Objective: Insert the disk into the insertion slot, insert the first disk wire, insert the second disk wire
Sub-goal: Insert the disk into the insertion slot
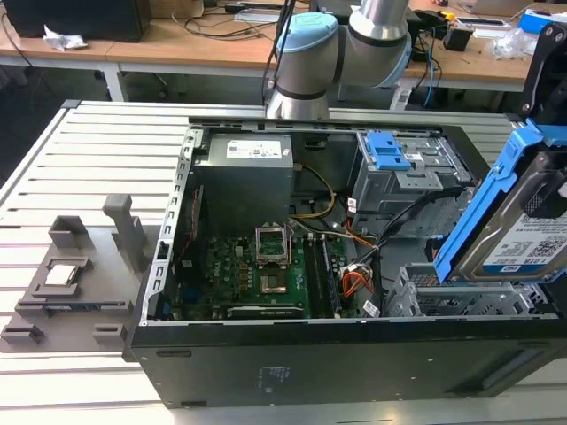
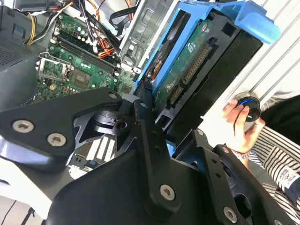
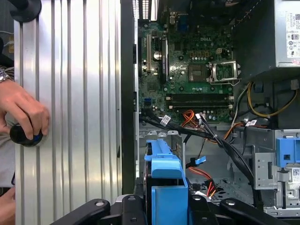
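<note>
We saw the gripper (image 3: pixel 168 208) with its jaws clamped on the disk (image 1: pixel 532 221), held tilted at the exterior view's right edge, just above the insertion slot (image 1: pixel 452 297), probably so it could angle in.

- Looking like a robotics lab.
- Open PC case (image 1: pixel 310 363) sitting on slotted alu surface (image 1: pixel 97 150).
- Wooden benches (image 1: pixel 190 49) w/ cables (image 1: pixel 217 25) lying behind robot arm (image 1: pixel 310 53).

arm (image 1: pixel 310 53) bent @ elbow, pincer (image 3: pixel 166 208) clamped
</note>
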### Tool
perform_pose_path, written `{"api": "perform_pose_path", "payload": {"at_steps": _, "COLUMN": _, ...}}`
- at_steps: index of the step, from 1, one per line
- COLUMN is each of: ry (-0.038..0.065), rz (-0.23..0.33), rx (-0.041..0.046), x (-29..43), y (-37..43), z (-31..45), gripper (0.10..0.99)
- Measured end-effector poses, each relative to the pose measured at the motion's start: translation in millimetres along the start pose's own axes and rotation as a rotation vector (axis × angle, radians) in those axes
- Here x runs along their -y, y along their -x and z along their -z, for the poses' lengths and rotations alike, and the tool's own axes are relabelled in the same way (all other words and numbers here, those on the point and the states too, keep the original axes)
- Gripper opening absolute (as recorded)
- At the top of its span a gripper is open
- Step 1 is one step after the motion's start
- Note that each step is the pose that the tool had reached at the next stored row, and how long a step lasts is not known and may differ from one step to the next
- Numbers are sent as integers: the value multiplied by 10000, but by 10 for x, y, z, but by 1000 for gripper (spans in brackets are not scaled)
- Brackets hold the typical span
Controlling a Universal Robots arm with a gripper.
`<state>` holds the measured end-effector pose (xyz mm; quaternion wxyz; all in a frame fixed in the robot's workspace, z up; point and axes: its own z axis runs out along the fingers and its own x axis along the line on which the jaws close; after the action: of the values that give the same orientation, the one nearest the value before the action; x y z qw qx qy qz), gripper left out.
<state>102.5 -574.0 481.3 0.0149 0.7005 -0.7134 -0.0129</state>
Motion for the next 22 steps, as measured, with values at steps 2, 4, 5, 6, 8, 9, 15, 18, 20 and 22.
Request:
{"api": "perform_pose_path", "payload": {"at_steps": 2, "ry": 0, "rz": 0, "rx": 0, "x": 1, "y": 0, "z": -16, "gripper": 361}}
{"api": "perform_pose_path", "payload": {"at_steps": 4, "ry": 0, "rz": 0, "rx": -1, "x": 1, "y": 0, "z": -25, "gripper": 361}}
{"api": "perform_pose_path", "payload": {"at_steps": 5, "ry": 0, "rz": 0, "rx": -1, "x": 1, "y": 0, "z": -33, "gripper": 361}}
{"api": "perform_pose_path", "payload": {"at_steps": 6, "ry": 0, "rz": 0, "rx": -1, "x": 2, "y": 0, "z": -41, "gripper": 361}}
{"api": "perform_pose_path", "payload": {"at_steps": 8, "ry": 0, "rz": 0, "rx": -1, "x": 2, "y": 0, "z": -50, "gripper": 361}}
{"api": "perform_pose_path", "payload": {"at_steps": 9, "ry": 0, "rz": 0, "rx": -1, "x": 2, "y": 1, "z": -58, "gripper": 361}}
{"api": "perform_pose_path", "payload": {"at_steps": 15, "ry": 0, "rz": 0, "rx": -1, "x": 4, "y": 0, "z": -97, "gripper": 361}}
{"api": "perform_pose_path", "payload": {"at_steps": 18, "ry": 0, "rz": 0, "rx": -1, "x": 5, "y": 1, "z": -123, "gripper": 361}}
{"api": "perform_pose_path", "payload": {"at_steps": 20, "ry": 0, "rz": -1, "rx": 0, "x": 5, "y": 1, "z": -136, "gripper": 361}}
{"api": "perform_pose_path", "payload": {"at_steps": 22, "ry": 0, "rz": 0, "rx": -1, "x": 6, "y": 1, "z": -153, "gripper": 361}}
